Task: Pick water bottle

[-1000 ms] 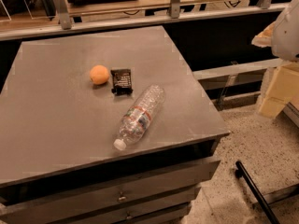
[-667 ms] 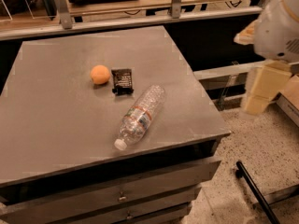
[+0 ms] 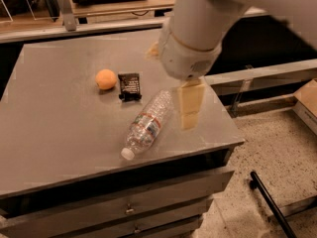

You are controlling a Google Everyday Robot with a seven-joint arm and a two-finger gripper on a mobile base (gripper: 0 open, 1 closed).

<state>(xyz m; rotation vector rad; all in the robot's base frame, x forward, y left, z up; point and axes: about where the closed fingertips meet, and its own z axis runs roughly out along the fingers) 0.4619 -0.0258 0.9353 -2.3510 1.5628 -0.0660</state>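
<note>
Clear ribbed plastic with a white cap and a red, white and blue label band, that's the water bottle [image 3: 146, 125], and it's lying flat on its side on the grey worktop [image 3: 54, 128], in the front right part. The cap end points toward the near edge and a bit left, and the base end points away and to the right. Nothing is touching it as far as I can see. Just behind it, up and to the left, there's a small black packet [image 3: 130, 87] lying flat, and right beside that on its left is an orange [image 3: 106, 79], the two pretty much next to each other but well apart from the bottle's cap. The cream-coloured gripper [image 3: 189, 105] hangs down from a fat white arm [image 3: 195, 33] that comes in from the upper right, and it sits just to the right of the bottle's base end, over the right side of the worktop. It's fully open. Below the worktop's front edge are grey drawers [image 3: 129, 209], and off to the right there's speckled floor [image 3: 277, 148] with a black bar [image 3: 270, 202] lying across it.
</note>
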